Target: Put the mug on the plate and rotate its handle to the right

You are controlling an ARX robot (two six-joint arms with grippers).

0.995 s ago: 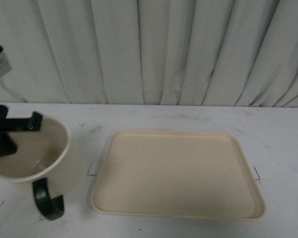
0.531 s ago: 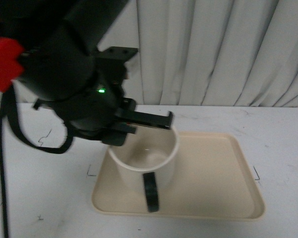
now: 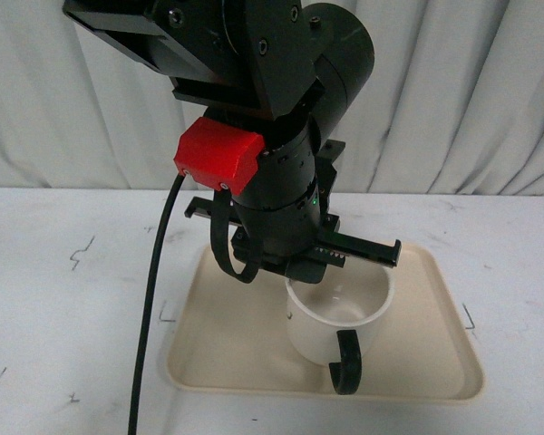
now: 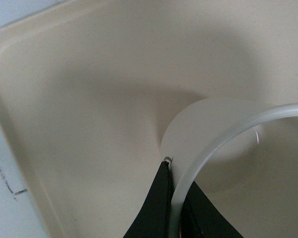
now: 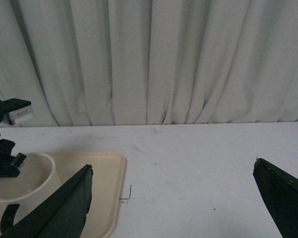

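Cream mug (image 3: 314, 339), rim pinched by left fingers (image 4: 152, 213), near plate's (image 3: 219, 337) front edge.

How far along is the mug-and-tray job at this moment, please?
Done: the cream-white round mug is within the beige rectangular tray. In hand: the left gripper clamps its rim. Left: the black loop handle faces the robot, not right.

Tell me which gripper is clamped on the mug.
The left gripper: its fingers pinch the mug at its rim, one inside and one outside. The right gripper hangs wide open away from the mug, gripping nothing.
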